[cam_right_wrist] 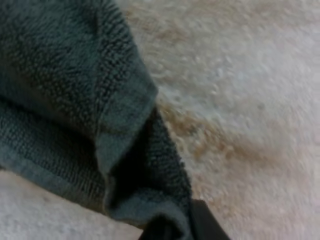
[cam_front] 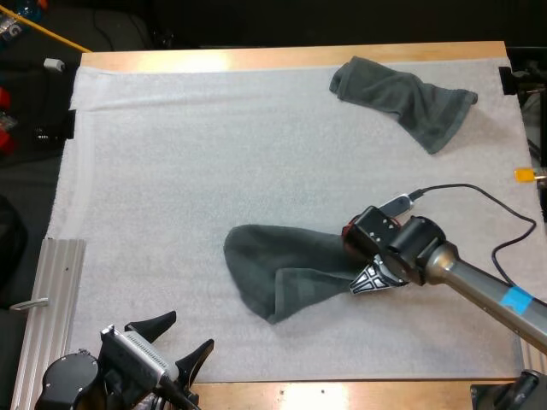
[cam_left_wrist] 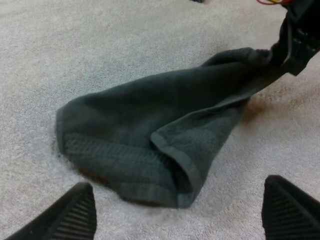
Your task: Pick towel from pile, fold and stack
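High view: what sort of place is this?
Likely a robot lab bench: wooden table under a white mat, a crumpled dark grey-green far towel, a near towel gripped by the right gripper.

The right gripper [cam_front: 369, 280] hides the towel's [cam_front: 278, 266] pinched corner.

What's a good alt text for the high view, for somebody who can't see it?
My right gripper pinches the right end of a crumpled towel lying on the near middle of the white mat. My left gripper sits open at the mat's near edge, and a second towel lies at the far right.
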`<state>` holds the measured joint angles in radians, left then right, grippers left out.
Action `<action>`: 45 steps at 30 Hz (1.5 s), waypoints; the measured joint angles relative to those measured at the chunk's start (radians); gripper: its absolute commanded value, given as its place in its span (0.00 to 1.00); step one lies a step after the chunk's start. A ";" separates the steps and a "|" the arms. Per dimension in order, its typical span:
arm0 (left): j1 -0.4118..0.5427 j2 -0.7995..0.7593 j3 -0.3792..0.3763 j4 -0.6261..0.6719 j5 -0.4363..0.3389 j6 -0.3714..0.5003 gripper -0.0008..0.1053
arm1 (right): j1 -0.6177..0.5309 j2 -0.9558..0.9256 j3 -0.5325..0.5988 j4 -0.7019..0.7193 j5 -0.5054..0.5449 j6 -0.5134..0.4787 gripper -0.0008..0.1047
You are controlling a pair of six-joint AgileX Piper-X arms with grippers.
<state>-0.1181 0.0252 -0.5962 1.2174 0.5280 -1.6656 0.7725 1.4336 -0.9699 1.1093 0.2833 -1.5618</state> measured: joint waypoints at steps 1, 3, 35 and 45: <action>0.000 0.000 0.000 0.000 0.000 0.000 0.64 | -0.004 -0.008 0.000 0.008 0.001 0.005 0.13; 0.000 0.000 0.000 0.000 0.000 0.001 0.64 | -0.006 -0.032 0.000 0.023 0.001 0.008 0.39; -0.161 0.445 0.000 -0.190 0.150 -0.007 0.64 | -0.006 -0.539 0.001 0.191 0.000 0.145 0.58; -0.322 0.781 0.000 -0.377 0.149 -0.054 0.64 | -0.009 -0.539 0.058 0.183 0.022 0.190 0.58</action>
<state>-0.4403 0.8058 -0.5962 0.8409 0.6771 -1.7200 0.7632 0.8950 -0.9114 1.2920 0.3056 -1.3717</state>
